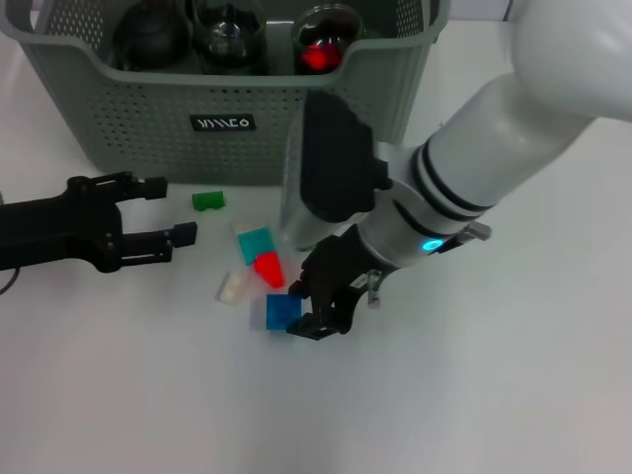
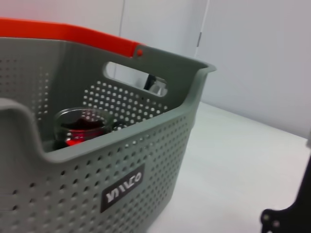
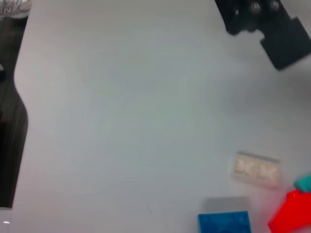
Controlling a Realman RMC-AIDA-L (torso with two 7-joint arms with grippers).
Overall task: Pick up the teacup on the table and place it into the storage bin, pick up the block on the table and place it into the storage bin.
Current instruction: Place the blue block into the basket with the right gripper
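I see the storage bin [image 1: 148,118] at the table's far side, three glass vessels inside it. In front of the bin lies a cluster of blocks: a green block [image 1: 208,200] nearest it, then teal [image 1: 255,243], red [image 1: 268,269], cream [image 1: 233,286] and blue block [image 1: 282,310]. My right gripper [image 1: 318,314] has closed on the blue block. My left gripper [image 1: 170,209] sits before the bin, jaws apart, empty.

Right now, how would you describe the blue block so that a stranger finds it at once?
Start at the storage bin at the back of the table, then come forward to the small cluster of blocks before it. The blue block is the nearest one to the robot, a flat square held in the right tool; its neighbours are red, teal and white.
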